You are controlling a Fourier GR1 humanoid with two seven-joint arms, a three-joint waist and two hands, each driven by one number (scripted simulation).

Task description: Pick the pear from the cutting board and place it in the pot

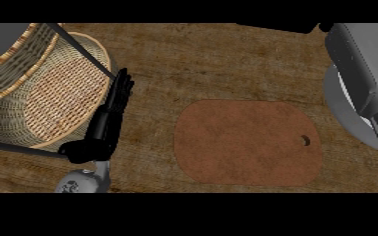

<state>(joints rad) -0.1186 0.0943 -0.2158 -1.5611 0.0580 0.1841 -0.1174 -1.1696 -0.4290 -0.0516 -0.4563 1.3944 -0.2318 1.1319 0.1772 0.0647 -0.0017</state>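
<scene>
Pear cannot be found on any visible surface, so where it lies cannot be told; the board is bare on top.

At the far left a woven wicker basket [52,90] runs out past the view's edge, and a thin dark bar [83,50] crosses its rim slantwise. Just beside the basket's right rim is the left hand [111,117], with its grey left forearm [85,182] coming up from the lower edge. The fingers [122,85] are straight and pressed together, pointing toward the top of the view with their tips close to the bar's lower end. They hold nothing, and the thumb [74,151] sticks out toward the basket.

In the middle, on the brown wooden counter [192,55], the rounded brown cutting board [244,145] lies flat, well apart from the left hand. It has 1 small hole [305,140] near its right edge.

Right of the board, the curved grey rim of the pot [341,111] shows at the view's right edge. A grey right forearm [356,65] passes over it, slanting up toward the top edge. A dark shape there seems to be part of the right hand [295,28]; whether it is spread or closed round something cannot be told
</scene>
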